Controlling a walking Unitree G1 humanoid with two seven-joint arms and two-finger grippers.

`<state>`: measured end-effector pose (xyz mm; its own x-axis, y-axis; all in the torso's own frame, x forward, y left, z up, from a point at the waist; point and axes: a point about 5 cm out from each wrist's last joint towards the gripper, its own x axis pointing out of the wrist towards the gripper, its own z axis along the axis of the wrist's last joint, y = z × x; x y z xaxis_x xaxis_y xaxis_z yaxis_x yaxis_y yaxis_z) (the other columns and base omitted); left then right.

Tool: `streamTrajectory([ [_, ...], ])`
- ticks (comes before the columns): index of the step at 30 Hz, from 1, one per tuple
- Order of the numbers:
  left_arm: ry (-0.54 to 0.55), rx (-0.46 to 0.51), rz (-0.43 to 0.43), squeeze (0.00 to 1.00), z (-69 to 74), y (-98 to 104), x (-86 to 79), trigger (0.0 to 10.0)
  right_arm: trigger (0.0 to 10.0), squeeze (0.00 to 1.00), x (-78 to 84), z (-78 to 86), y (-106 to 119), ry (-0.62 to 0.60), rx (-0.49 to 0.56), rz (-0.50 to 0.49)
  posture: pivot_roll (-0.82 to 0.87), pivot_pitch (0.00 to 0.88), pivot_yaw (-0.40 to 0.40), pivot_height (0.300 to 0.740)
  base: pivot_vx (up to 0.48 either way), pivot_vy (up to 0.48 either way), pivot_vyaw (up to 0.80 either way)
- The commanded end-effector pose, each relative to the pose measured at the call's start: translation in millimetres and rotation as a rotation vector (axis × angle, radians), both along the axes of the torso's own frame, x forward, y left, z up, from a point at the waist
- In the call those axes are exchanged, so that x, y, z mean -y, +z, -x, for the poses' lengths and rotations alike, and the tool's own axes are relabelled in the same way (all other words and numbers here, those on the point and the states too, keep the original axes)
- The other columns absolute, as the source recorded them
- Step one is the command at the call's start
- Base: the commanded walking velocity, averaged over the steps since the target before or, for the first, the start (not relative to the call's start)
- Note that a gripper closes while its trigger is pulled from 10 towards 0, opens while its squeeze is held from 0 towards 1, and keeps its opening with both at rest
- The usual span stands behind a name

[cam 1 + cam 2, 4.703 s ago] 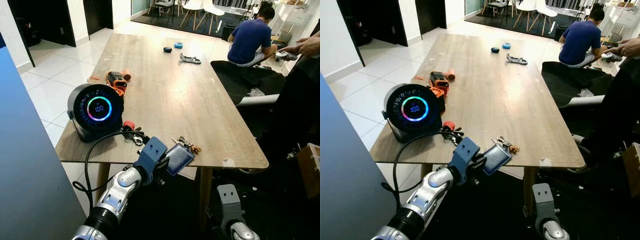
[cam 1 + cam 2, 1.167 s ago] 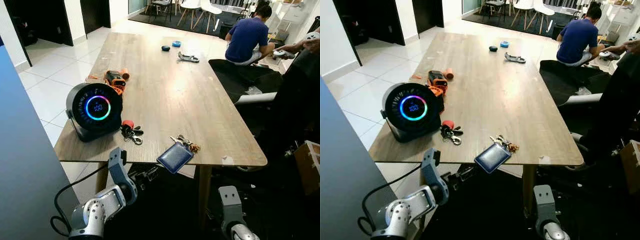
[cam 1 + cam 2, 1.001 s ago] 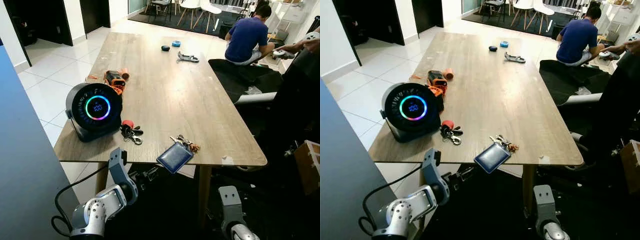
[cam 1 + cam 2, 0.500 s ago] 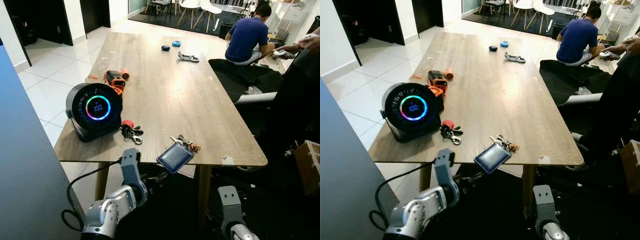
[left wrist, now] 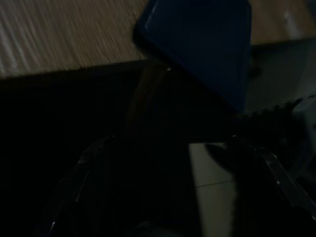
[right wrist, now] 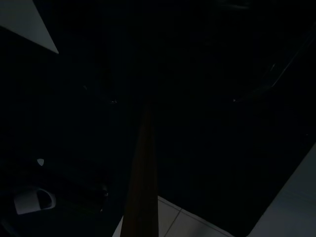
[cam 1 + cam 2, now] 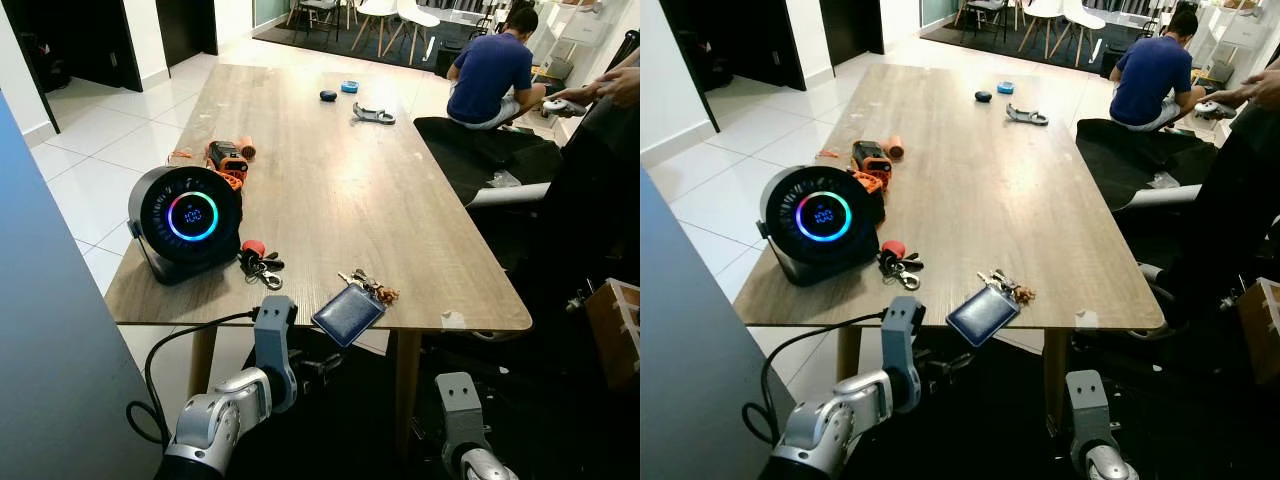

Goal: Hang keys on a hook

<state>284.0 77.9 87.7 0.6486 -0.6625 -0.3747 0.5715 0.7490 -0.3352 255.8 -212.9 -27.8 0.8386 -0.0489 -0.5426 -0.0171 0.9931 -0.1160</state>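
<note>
1. A bunch of keys [image 7: 370, 288] lies at the near edge of the wooden tabletop [image 7: 330, 170], joined to a dark blue key pouch [image 7: 348, 313] whose lower corner overhangs that edge.
2. The left gripper [image 7: 322, 365] sits below the tabletop edge, just under and in front of the pouch, at the end of the raised silver left arm; a black cable loops from that arm.
3. In the left wrist view the blue pouch [image 5: 202, 44] appears above a serrated black finger [image 5: 269, 114]; the picture is too dark to tell whether the left gripper is open or closed, and nothing is seen held in it.
4. The right arm hangs low beside the table leg, the right gripper [image 7: 458, 405] pointing down; whether it is open or closed cannot be made out.
5. A second small key bunch with a red fob [image 7: 259, 262] lies just beside a round black fan with a glowing ring display [image 7: 187, 222].
6. Behind the fan is an orange and black tool [image 7: 229, 160].
7. At the far end lie a metal clamp-like piece [image 7: 371, 114], a dark puck [image 7: 328, 95] and a blue disc [image 7: 349, 87].
8. A person in a blue shirt [image 7: 490, 70] sits on the floor beyond the table.
9. Another person's hands [image 7: 595, 92] hold a white controller at the right edge.
</note>
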Motion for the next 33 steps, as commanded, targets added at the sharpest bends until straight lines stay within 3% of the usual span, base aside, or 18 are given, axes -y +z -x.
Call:
streamTrajectory([
  [1, -0.045, 0.006, -0.087, 0.0, 6.3, -11, -7.0, 10.0, 10.0, 0.0, 1.0, 8.6, -7, -0.01, -0.041, 0.0, 0.08, 0.111, -0.07, 0.74, 0.0, 0.0, 0.0],
  [2, -0.073, 0.026, -0.144, 0.0, 7.5, -15, -12.3, 10.0, 10.0, 0.0, 0.9, 8.5, -7, -0.01, -0.041, 0.0, 0.08, 0.111, -0.07, 0.74, 0.0, 0.0, 0.0],
  [3, -0.073, 0.026, -0.144, 0.0, 7.5, -15, -12.3, 10.0, 10.0, 0.0, 0.9, 8.5, -7, -0.01, -0.041, 0.0, 0.08, 0.111, -0.07, 0.74, 0.0, 0.0, 0.0],
  [4, -0.128, 0.073, -0.248, 0.0, 9.2, -19, -22.7, 10.0, 10.0, 0.0, 0.8, 8.8, -7, -0.009, -0.042, 0.0, 0.09, 0.106, -0.072, 0.74, 0.0, 0.0, 0.0],
  [7, -0.148, 0.085, -0.283, 0.0, 9.7, -21, -26.5, 10.0, 10.0, 0.0, 0.7, 8.9, -8, -0.008, -0.042, 0.0, 0.09, 0.104, -0.072, 0.74, 0.0, 0.0, 0.0],
  [9, -0.166, 0.125, -0.368, 0.0, 7.9, -23, -36.7, 10.0, 10.0, 0.0, 0.6, 8.8, -8, -0.007, -0.043, 0.0, 0.09, 0.105, -0.072, 0.74, 0.0, 0.0, 0.0],
  [15, -0.176, 0.165, -0.436, 0.0, 6.4, -24, -48.3, 10.0, 10.0, 0.0, 0.4, 8.6, -7, -0.007, -0.043, 0.0, 0.09, 0.105, -0.072, 0.74, 0.0, 0.0, 0.0],
  [18, -0.323, 0.278, -0.532, 0.0, 16.2, -30, -56.3, 10.0, 10.0, 0.0, 0.5, 8.5, -7, -0.007, -0.042, -0.001, 0.09, 0.11, -0.074, 0.74, 0.0, 0.0, 0.0],
  [21, -0.411, 0.342, -0.555, 0.0, 24.4, -33, -58.3, 10.0, 10.0, 0.0, 0.8, 8.7, -7, -0.007, -0.043, 0.0, 0.09, 0.112, -0.075, 0.74, 0.0, 0.0, 0.0],
  [25, -0.447, 0.361, -0.571, 0.0, 28.9, -37, -60.9, 10.0, 10.0, 0.0, 1.1, 9.0, -8, -0.008, -0.044, 0.0, 0.09, 0.112, -0.075, 0.74, 0.0, 0.0, 0.0],
  [27, -0.508, 0.422, -0.632, 0.0, 39.0, -46, -71.5, 10.0, 10.0, 0.0, 1.2, 9.5, -8, -0.008, -0.046, 0.001, 0.09, 0.114, -0.075, 0.74, 0.0, 0.0, 0.0],
  [30, -0.508, 0.422, -0.632, 0.0, 39.0, -46, -71.5, 10.0, 10.0, 0.0, 1.2, 9.5, -8, -0.008, -0.046, 0.001, 0.09, 0.114, -0.075, 0.74, 0.0, 0.0, 0.0],
  [32, -0.561, 0.533, -0.671, 0.0, 48.9, -51, -80.9, 10.0, 10.0, 0.0, 1.0, 9.6, -8, -0.007, -0.047, 0.0, 0.09, 0.114, -0.075, 0.74, 0.0, 0.0, 0.0],
  [33, -0.561, 0.533, -0.671, 0.0, 48.9, -51, -80.9, 10.0, 10.0, 0.0, 1.0, 9.6, -8, -0.007, -0.047, 0.0, 0.09, 0.114, -0.075, 0.74, 0.0, 0.0, 0.0],
])
